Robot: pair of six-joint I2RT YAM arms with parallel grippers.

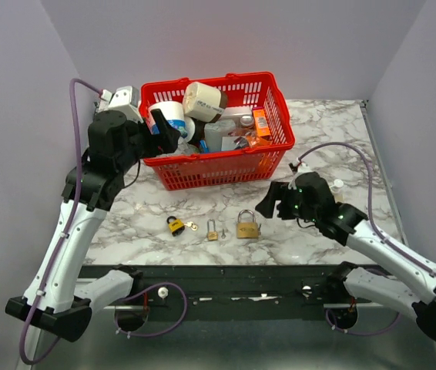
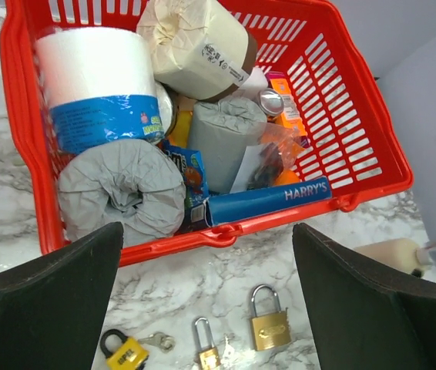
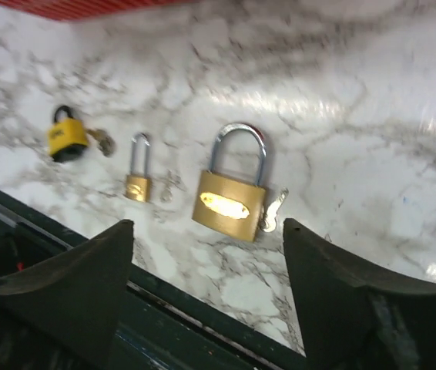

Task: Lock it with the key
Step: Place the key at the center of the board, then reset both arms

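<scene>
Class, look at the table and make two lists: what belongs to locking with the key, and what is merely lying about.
Belongs to the job:
large brass padlock, silver key beside it
small brass padlock
yellow padlock, second key beside it

Lying about:
red basket
grey roll
white roll with blue label
Harry's box

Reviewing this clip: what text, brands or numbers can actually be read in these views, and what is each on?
"HARRY'S": on the blue box in the red basket.
Print on the beige tape roll: too small to read.
Blue label on the white roll: too small to read.
Markings on the yellow padlock and the large brass padlock: blurred, unreadable.
</scene>
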